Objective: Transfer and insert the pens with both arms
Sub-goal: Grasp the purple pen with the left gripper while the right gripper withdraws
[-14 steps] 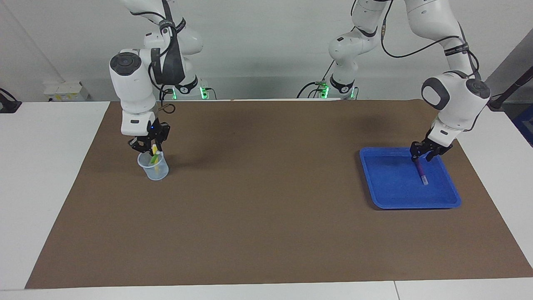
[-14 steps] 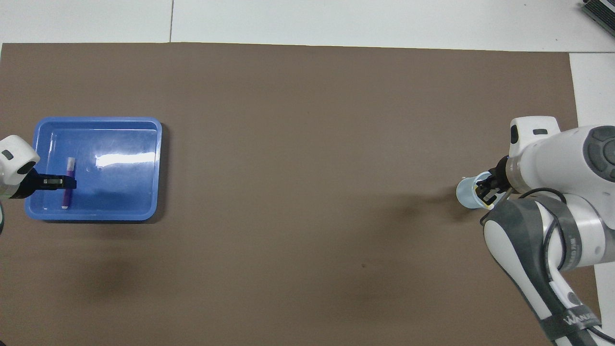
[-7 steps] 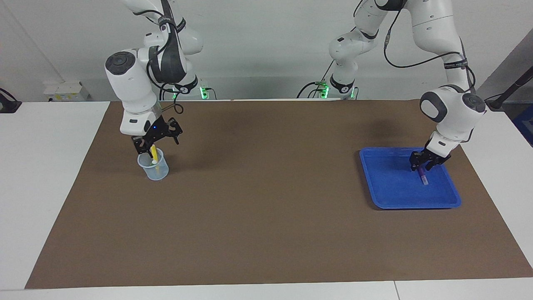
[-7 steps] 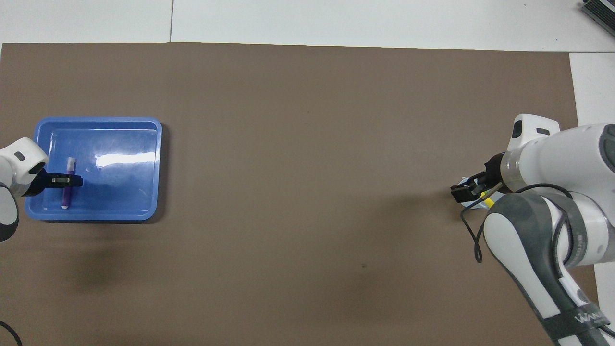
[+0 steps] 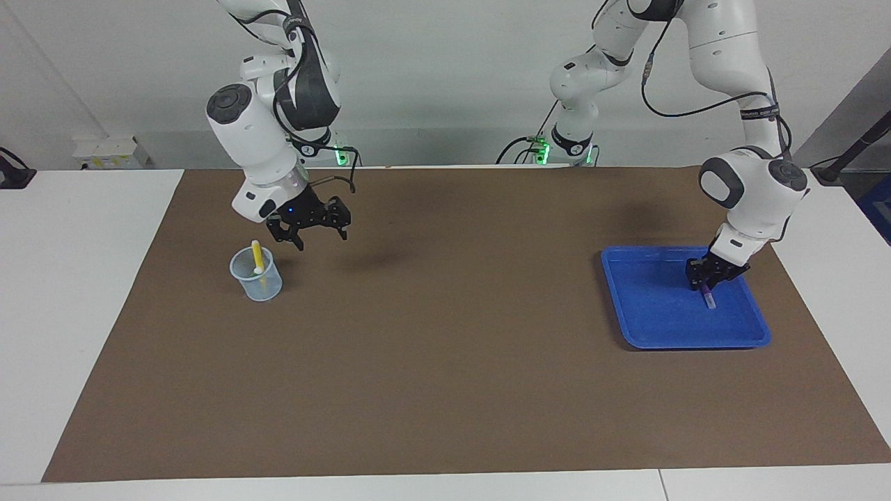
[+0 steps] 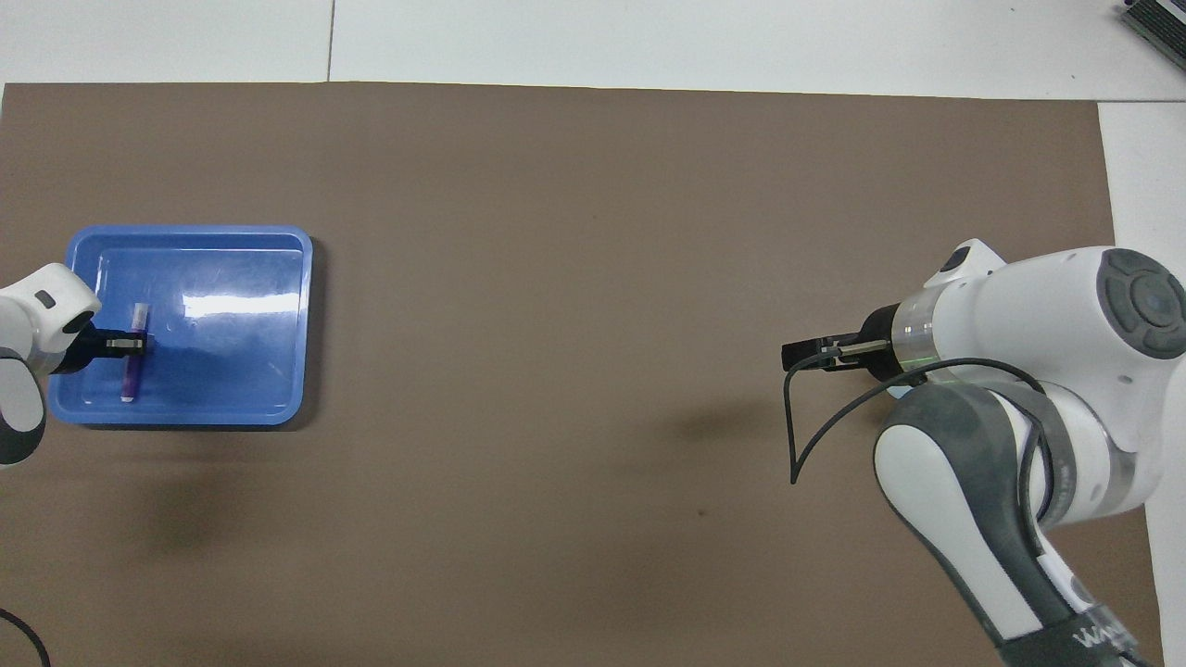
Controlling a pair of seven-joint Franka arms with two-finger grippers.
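The right claw (image 5: 310,229) has let go of the yellow marker pen (image 5: 257,256) into the clear plastic cup (image 5: 256,275), frame left, and lifted away spread. At frame right, the left claw (image 5: 704,284) has dropped onto the purple marker pen (image 5: 708,296) in the blue plastic tray (image 5: 686,337); its grip I cannot tell.

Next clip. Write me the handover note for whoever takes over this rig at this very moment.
Right tool: open, empty, in the air over the mat beside the clear cup.
Left tool: down in the blue tray, at the purple pen; grip unclear.
Yellow pen: upright in the cup, toward the right arm's end of the table. No green pen can be made out.
Done: the yellow pen is inserted.
Left: lift the purple pen, carry it across, pass it to the right tool, insert it.
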